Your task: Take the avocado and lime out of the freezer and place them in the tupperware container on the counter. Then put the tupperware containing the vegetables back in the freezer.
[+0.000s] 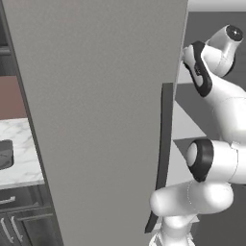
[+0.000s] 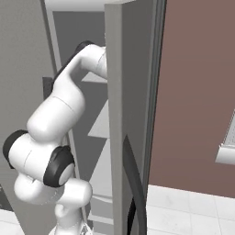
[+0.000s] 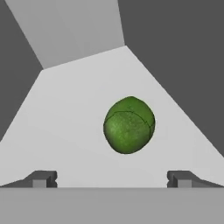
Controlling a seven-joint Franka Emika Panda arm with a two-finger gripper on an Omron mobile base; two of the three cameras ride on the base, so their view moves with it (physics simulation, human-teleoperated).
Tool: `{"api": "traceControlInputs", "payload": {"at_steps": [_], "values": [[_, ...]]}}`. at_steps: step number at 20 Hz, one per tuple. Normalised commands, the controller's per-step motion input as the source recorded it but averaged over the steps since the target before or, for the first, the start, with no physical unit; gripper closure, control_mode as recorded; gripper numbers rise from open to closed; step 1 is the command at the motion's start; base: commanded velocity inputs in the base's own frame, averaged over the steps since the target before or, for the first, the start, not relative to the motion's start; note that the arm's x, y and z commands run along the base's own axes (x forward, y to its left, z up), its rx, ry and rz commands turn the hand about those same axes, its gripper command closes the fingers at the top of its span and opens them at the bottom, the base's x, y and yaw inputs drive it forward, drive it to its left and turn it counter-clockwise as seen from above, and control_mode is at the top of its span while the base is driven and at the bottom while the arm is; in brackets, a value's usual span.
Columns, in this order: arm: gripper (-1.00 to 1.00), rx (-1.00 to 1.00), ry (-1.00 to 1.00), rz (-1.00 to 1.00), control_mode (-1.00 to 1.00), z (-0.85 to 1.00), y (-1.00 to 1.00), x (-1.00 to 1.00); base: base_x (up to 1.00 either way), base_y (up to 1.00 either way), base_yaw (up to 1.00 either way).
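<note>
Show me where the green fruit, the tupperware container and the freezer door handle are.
green fruit (image 3: 129,125), hand view, middle of its skin.
tupperware container (image 1: 5,153), left base view, its dark side wall.
freezer door handle (image 2: 136,193), right base view, its curved dark bar.

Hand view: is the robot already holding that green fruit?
No. The green fruit lies alone on the pale freezer shelf, ahead of the open end effector, whose two fingertips stand wide apart and touch nothing.
</note>
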Motion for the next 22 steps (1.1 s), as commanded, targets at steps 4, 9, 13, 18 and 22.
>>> {"api": "traceControlInputs", "payload": {"at_steps": [4, 9, 13, 18, 22], "values": [[-1.00, 0.03, 0.00, -0.03, -1.00, -0.14, -0.08, 0.41, 0.00, 0.00, 0.00], [-1.00, 0.02, 0.01, -0.03, -1.00, -0.13, -0.09, 0.39, 0.00, 0.00, 0.00], [-1.00, 0.00, 0.00, -0.04, -1.00, -0.08, -0.08, 0.36, 0.00, 0.00, 0.00], [-1.00, 0.00, 0.01, -0.03, -1.00, -0.06, -0.10, 0.32, 0.00, 0.00, 0.00], [-1.00, 0.01, 0.04, -0.03, -1.00, -0.10, -0.09, 0.20, 0.00, 0.00, 0.00]]}}
